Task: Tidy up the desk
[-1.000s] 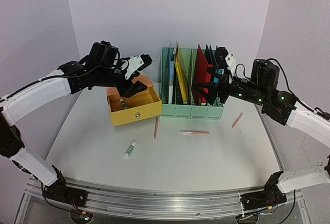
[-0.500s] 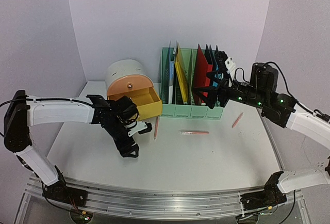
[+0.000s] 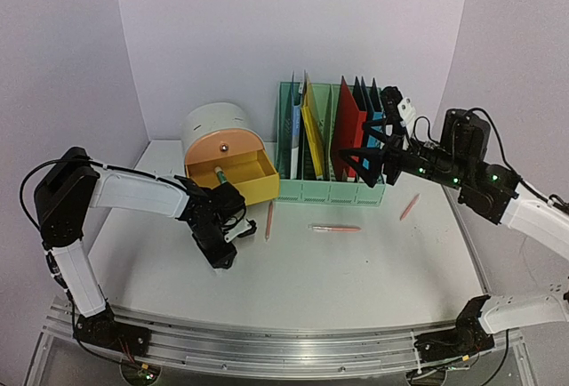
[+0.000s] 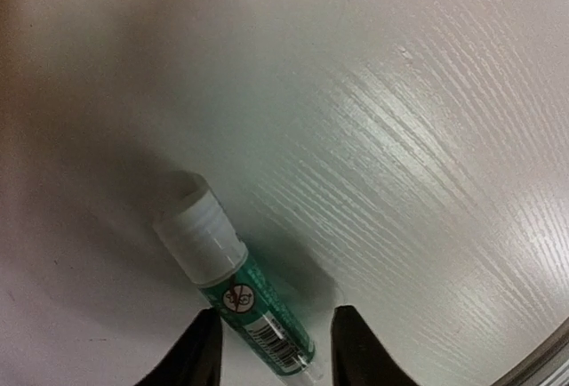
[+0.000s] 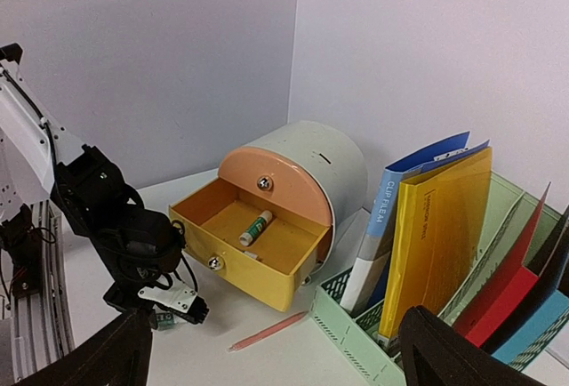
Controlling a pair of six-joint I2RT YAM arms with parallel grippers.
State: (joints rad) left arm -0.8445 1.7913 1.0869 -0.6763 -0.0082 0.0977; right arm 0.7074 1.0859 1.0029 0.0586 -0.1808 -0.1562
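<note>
The white desk has a silver rail along its front. A green glue stick with a white cap lies flat on it. My left gripper is low over the stick, partly open. In the left wrist view the stick's body lies between my black fingers, and the left gripper straddles it, closing. The stick's end peeks out under that gripper in the right wrist view. My right gripper hangs open and empty in front of the mint-green file rack.
The round grey drawer unit stands back left, its yellow drawer pulled open with another glue stick inside. Pink pens lie at the drawer's right, below the rack and at the right.
My left arm has swung from above the open drawer down to the desk and now sits over the loose glue stick. My right gripper has barely shifted.
</note>
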